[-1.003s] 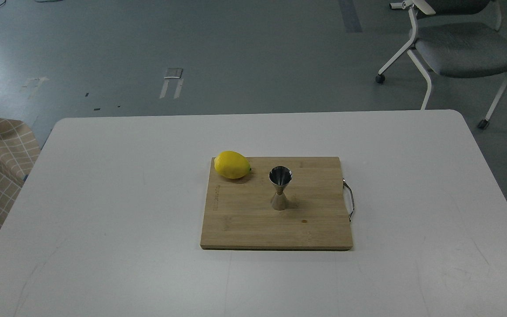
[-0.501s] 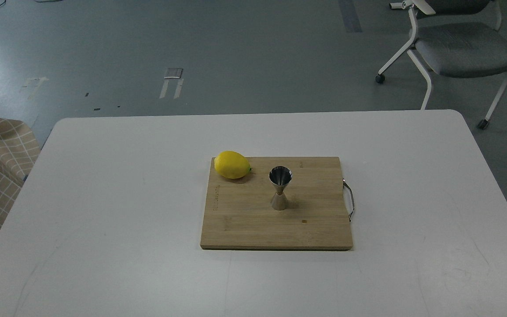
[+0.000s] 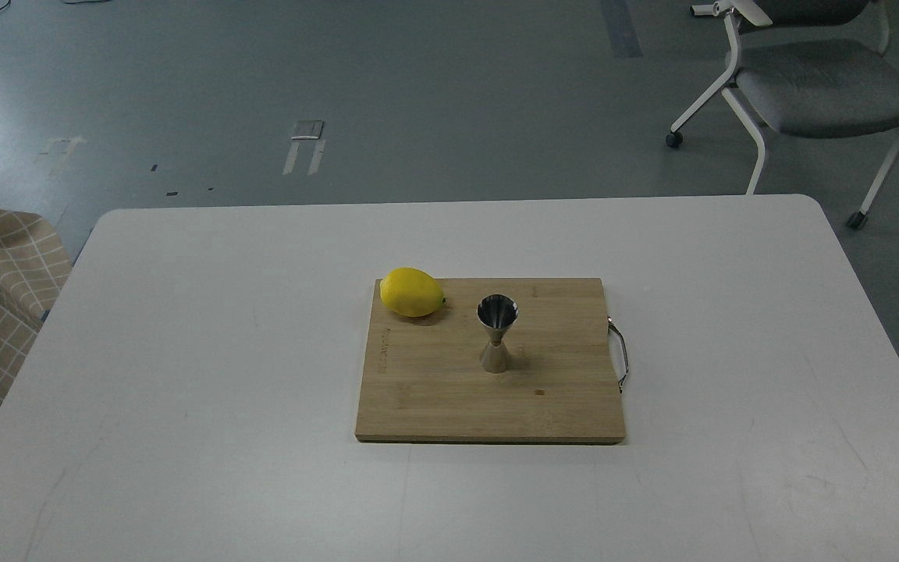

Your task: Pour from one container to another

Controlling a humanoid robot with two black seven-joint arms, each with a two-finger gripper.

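- While the steel jigger [image 3: 497, 333] stands upright near the middle of the wooden cutting board [image 3: 434, 398], its wide upper cone open to the ceiling, nothing is being tipped into it, so I judge the pour has not begun.
- Whether the jigger's cup holds any liquid cannot be told from here; its inside reads only as dark, shiny metal.
- No clear glass tumbler shows anywhere in the head view, neither on the board nor on the table [image 3: 184, 351], so the vessel to pour from is out of sight.
- Both of my arms are outside the view, and neither pair of jaws appears; how far they are spread, or whether they pinch anything, cannot be told.
- Nothing touches the jigger: it stands free, well clear of the board's edges.
- As I judge it, almost everything is left: bring the tumbler over the jigger's mouth, tilt it, and set it back down.
- That narrow waist and small foot suggest the jigger would topple at a light knock, so any approach calls for care.
- A lemon [image 3: 412, 292] lies at the board's far left corner, apart from the jigger.
- On the board's right side a metal handle [image 3: 619, 353] sticks out over the table.
- Beyond the table, a grey chair [image 3: 816, 86] stands on the floor at the far right.
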